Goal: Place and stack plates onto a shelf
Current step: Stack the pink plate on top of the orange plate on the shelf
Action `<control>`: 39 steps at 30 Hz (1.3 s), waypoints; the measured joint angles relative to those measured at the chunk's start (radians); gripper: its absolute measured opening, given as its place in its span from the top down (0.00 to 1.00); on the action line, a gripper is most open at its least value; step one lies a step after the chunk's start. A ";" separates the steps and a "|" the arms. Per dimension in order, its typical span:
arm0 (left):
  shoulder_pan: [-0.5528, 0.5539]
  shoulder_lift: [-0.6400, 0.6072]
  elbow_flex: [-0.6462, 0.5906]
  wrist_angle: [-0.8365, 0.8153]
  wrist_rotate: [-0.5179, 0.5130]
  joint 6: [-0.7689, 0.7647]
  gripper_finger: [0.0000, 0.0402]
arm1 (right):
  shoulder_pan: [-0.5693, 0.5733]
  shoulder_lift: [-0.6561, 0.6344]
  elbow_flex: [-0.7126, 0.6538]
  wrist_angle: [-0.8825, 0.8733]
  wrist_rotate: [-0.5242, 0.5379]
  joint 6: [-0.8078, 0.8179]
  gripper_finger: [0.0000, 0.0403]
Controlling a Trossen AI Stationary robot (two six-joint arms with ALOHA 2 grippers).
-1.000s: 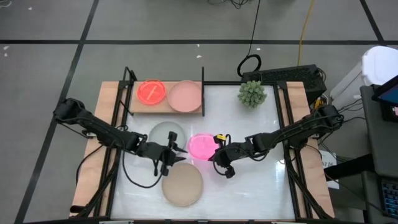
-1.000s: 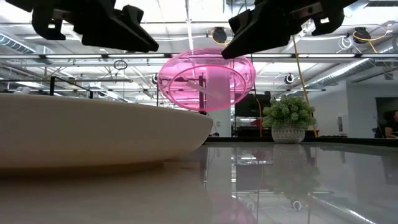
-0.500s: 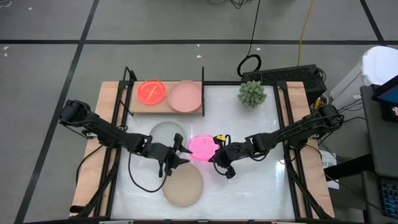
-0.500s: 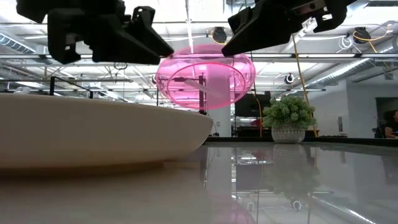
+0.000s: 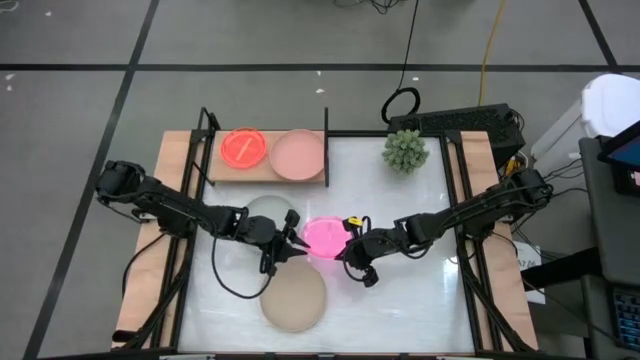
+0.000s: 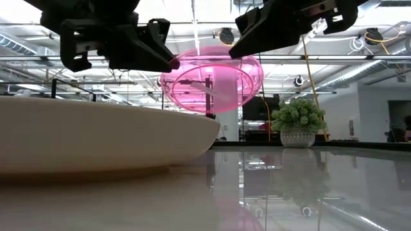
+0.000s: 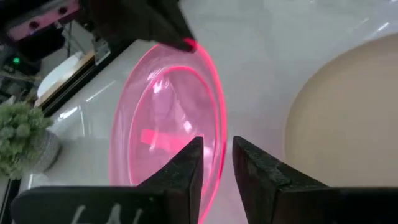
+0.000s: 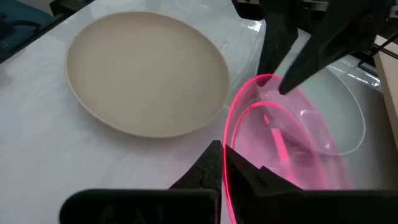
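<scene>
A small translucent neon pink plate (image 5: 322,236) hangs tilted above the table's middle, with my right gripper (image 5: 347,250) shut on its right rim. My left gripper (image 5: 293,243) is open at the plate's left rim (image 7: 219,112), one finger (image 7: 189,171) on each side of it. A large beige plate (image 5: 293,297) lies flat on the table near the front. A pale grey-green plate (image 5: 268,212) lies behind my left gripper. On the wooden shelf (image 5: 265,176) at the back left rest an orange-red plate (image 5: 242,147) and a pale pink plate (image 5: 297,153). My right gripper pinches the pink plate's rim (image 8: 231,134) between its two fingers, coming slanting down from the table's right. The plate stands tilted on edge, lifted clear of the table (image 6: 212,83). My left gripper's fingers straddle the opposite rim; whether they touch it I cannot tell.
A spiky green plant in a pot (image 5: 405,150) stands at the back right. Black metal uprights (image 5: 326,125) rise at the shelf's ends. The white glossy tabletop (image 5: 420,300) lies bare at the front right.
My left gripper has moved toward the table's right and a little down, up to the pink plate's left rim, rolling as it went. Its fingers narrowed around the rim. The plate has stayed where it was.
</scene>
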 joint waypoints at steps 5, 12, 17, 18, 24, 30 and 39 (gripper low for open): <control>0.011 0.011 0.000 0.014 0.037 0.035 0.78 | -0.006 0.000 0.000 0.000 0.000 -0.001 1.00; 0.030 0.054 0.005 0.047 0.074 0.047 0.78 | -0.006 0.000 0.001 0.001 0.000 -0.020 1.00; 0.031 0.050 0.005 0.056 0.068 0.045 0.78 | -0.006 0.000 0.001 -0.001 0.000 -0.021 1.00; 0.031 0.047 0.005 0.055 0.065 0.040 0.78 | -0.006 0.000 0.001 -0.003 0.000 -0.021 1.00; 0.031 0.042 0.005 0.056 0.065 0.034 0.78 | -0.006 0.000 0.001 -0.012 0.000 -0.020 1.00; 0.031 0.042 0.005 0.052 0.097 0.017 0.84 | -0.006 0.000 0.001 -0.016 0.000 -0.021 1.00; 0.031 0.042 0.005 0.031 0.099 -0.012 0.98 | -0.012 0.000 0.001 -0.015 0.002 -0.022 1.00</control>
